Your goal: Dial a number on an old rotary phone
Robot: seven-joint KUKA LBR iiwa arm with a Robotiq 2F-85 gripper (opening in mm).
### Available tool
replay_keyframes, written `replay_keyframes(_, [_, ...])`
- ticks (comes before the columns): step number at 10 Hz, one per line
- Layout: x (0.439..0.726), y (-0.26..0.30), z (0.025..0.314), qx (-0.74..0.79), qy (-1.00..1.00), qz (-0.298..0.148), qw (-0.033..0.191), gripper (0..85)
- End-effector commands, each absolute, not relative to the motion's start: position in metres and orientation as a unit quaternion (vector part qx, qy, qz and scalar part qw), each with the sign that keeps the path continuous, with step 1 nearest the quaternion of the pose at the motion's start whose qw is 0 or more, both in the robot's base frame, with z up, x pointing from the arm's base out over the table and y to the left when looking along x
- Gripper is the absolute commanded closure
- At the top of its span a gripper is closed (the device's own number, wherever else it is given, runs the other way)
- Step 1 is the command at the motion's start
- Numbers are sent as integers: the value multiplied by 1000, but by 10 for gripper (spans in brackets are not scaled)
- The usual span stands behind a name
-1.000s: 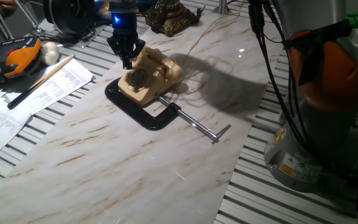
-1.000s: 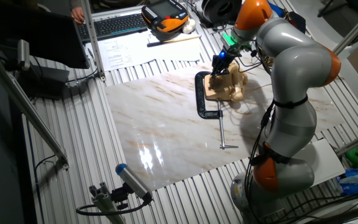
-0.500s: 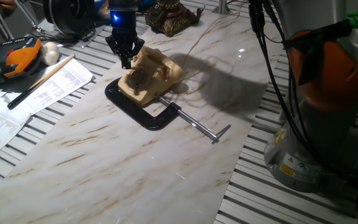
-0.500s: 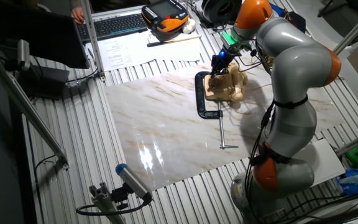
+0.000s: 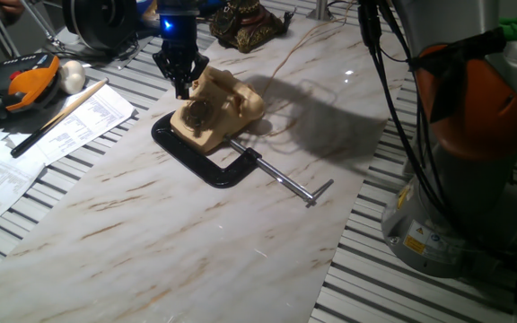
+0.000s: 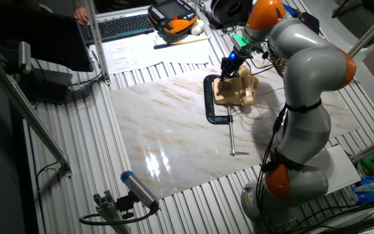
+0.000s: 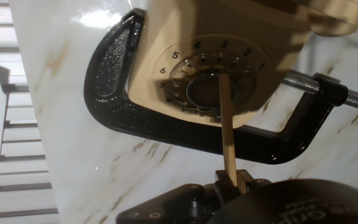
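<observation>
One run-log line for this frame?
gripper: shut on wooden stick | stick tip: at phone dial | C-clamp: holds phone

Phone [image 7: 160, 37]: smooth cream plastic, slight sheen.
Clamp [image 7: 107, 93]: black, rough pebbled finish; screw [image 7: 303, 81] bright threaded metal.
Stick [image 7: 227, 127]: bare matt wood.
Tabletop [image 5: 196, 242]: glossy marble-patterned sheet.

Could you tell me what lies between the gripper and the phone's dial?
A thin wooden stick, held in the gripper, spans that gap to the dial of the old rotary phone; hand view shows it.
</observation>
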State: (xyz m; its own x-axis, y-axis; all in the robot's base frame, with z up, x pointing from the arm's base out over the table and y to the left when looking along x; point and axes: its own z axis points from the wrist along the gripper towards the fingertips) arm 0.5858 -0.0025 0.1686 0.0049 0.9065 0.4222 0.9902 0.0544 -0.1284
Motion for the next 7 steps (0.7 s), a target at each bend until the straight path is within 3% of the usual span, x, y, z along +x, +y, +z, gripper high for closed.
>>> replay_keyframes(1, [586,-4,168,-679,-698,-104,203,850])
replay_keyframes(7, [586,-10,167,-677,-697,-108,211,850])
